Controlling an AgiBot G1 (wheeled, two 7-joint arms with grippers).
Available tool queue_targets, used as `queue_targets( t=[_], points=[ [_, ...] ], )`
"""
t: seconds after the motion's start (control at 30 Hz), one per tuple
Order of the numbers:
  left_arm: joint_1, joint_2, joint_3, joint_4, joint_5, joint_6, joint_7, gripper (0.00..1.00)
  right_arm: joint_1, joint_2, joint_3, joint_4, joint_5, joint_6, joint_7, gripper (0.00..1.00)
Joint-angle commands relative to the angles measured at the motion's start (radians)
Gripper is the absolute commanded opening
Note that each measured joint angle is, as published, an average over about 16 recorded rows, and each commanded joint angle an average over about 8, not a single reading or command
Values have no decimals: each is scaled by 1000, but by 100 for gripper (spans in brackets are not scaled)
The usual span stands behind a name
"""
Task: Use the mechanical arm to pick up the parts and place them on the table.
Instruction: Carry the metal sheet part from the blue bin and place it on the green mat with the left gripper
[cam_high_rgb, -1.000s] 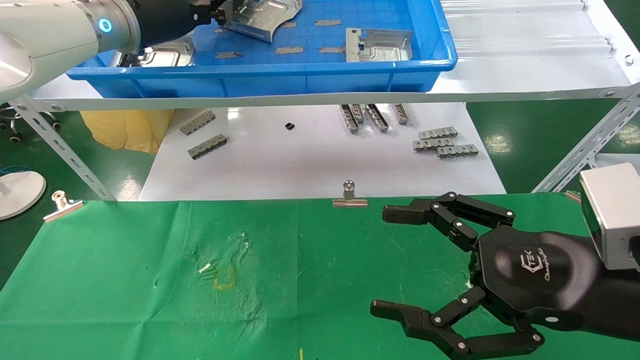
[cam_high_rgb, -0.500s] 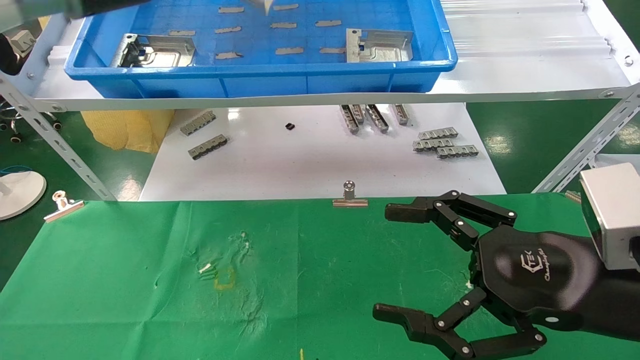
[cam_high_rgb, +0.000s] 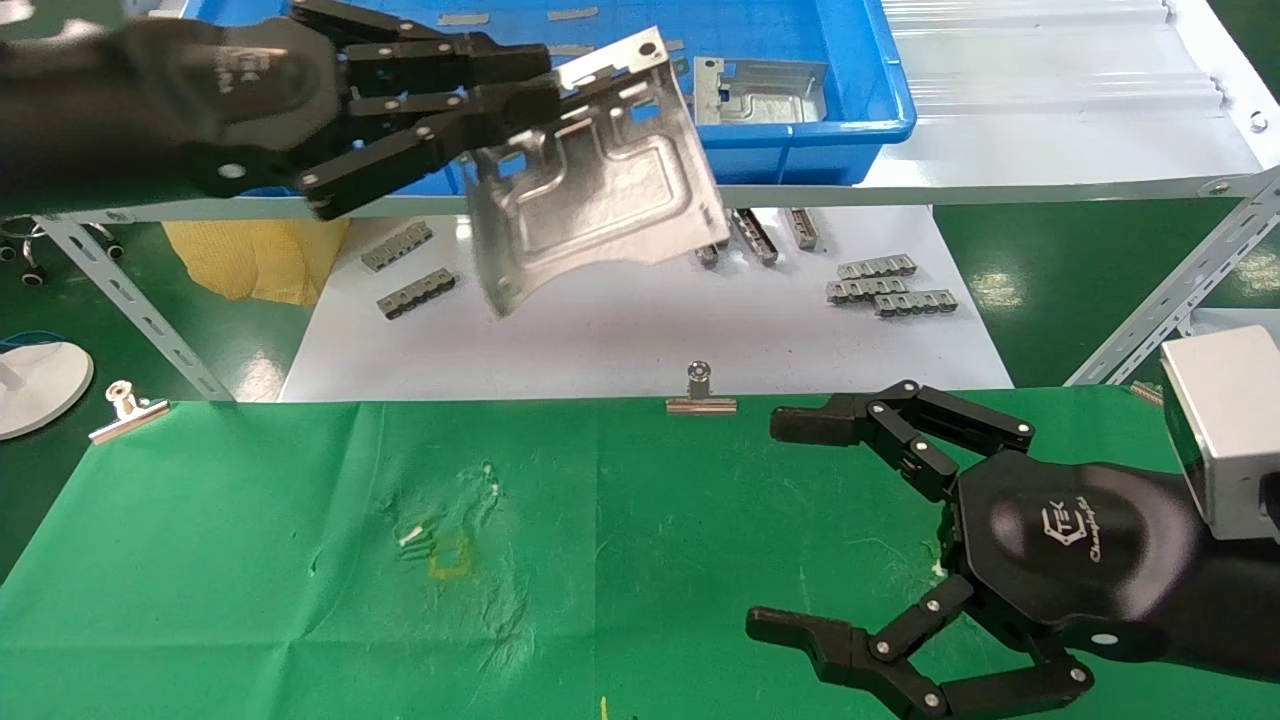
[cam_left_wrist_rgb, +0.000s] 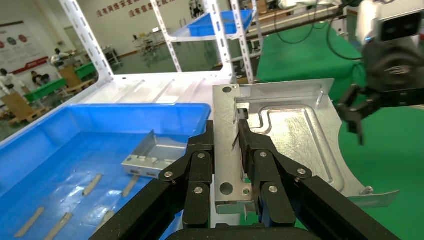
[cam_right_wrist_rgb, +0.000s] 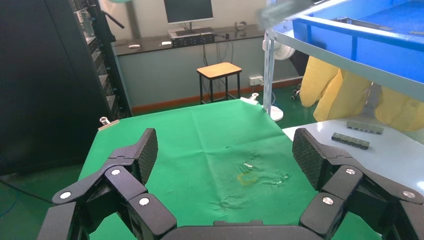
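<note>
My left gripper (cam_high_rgb: 530, 85) is shut on the holed flange of a silvery stamped part (cam_high_rgb: 600, 190) and holds it tilted in the air in front of the blue tray, above the white tabletop. The left wrist view shows both fingers (cam_left_wrist_rgb: 200, 165) clamping the flange of this part (cam_left_wrist_rgb: 295, 135). Another part (cam_high_rgb: 765, 90) lies in the blue tray (cam_high_rgb: 800, 130). My right gripper (cam_high_rgb: 778, 522) is open and empty, high over the green table (cam_high_rgb: 250, 560) at the right. In the right wrist view the open right gripper (cam_right_wrist_rgb: 226, 155) frames bare green cloth (cam_right_wrist_rgb: 200, 130).
The tray stands on a white shelf with angled metal legs (cam_high_rgb: 1170, 300). Grey comb-like strips (cam_high_rgb: 885, 285) lie on the white tabletop below. Binder clips (cam_high_rgb: 700, 395) sit on the cloth's far edge. A yellow bag (cam_high_rgb: 250, 255) lies at the left.
My left gripper has carried the part up out of the tray and toward me; it now hangs in front of the tray. The right gripper has stayed put.
</note>
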Motion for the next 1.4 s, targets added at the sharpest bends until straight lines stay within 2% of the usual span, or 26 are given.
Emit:
queue_targets(
  t=[0.03,0.3,0.43,0.6,0.77,0.93,1.13,1.17,1.4],
  points=[
    [18,-24,0,-46,-29,23,-3,0,0,0,0,0,0,0,0,100],
    [182,-243,181,-487,-209,18,-104,0,0,0,0,0,0,0,0,100],
    [221,-307,278,-573,-192,-4,-70,0,0,0,0,0,0,0,0,100],
    [247,-312,336,-459,-85,-55,91,0,0,0,0,0,0,0,0,100],
    [261,-253,360,-248,-11,-97,252,0,0,0,0,0,0,0,0,100],
    [252,-167,386,-79,31,-85,342,0,0,0,0,0,0,0,0,100],
    [235,-105,404,48,54,-50,428,0,0,0,0,0,0,0,0,100],
    [232,-98,407,64,58,-46,442,5,0,0,0,0,0,0,0,100],
    [217,-66,411,146,68,-52,557,92,0,0,0,0,0,0,0,100]
  ],
)
